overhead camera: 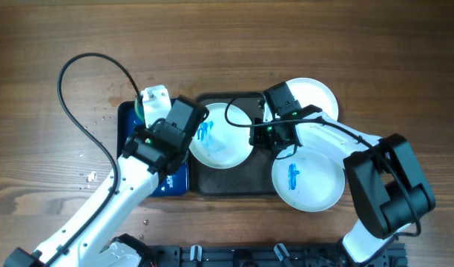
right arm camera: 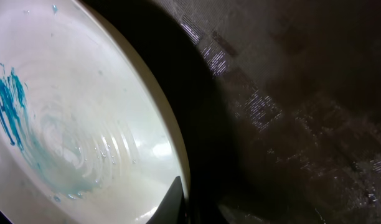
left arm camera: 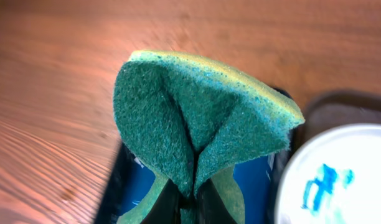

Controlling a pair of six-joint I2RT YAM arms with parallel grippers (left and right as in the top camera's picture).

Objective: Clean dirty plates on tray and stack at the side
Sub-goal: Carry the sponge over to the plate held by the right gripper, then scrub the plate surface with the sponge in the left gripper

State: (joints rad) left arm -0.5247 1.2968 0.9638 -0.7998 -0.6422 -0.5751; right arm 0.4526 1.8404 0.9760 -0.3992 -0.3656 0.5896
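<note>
Sponge (left arm camera: 197, 118) sat folded and pinched tight in the left gripper (left arm camera: 189, 202), scrubbing face outward, apparently ready to wipe. Meanwhile the right gripper (overhead camera: 255, 137) was clamped on the rim of the blue-smeared plate (overhead camera: 219, 141) lying on the tray (overhead camera: 227, 182), probably to steady it.

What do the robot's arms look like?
The left arm and right arm have smooth white segments joined by chunky black blocks. A thin black cable loops off the left one, another cable curls by the right, and tiny green lights glow near the wrists.
</note>
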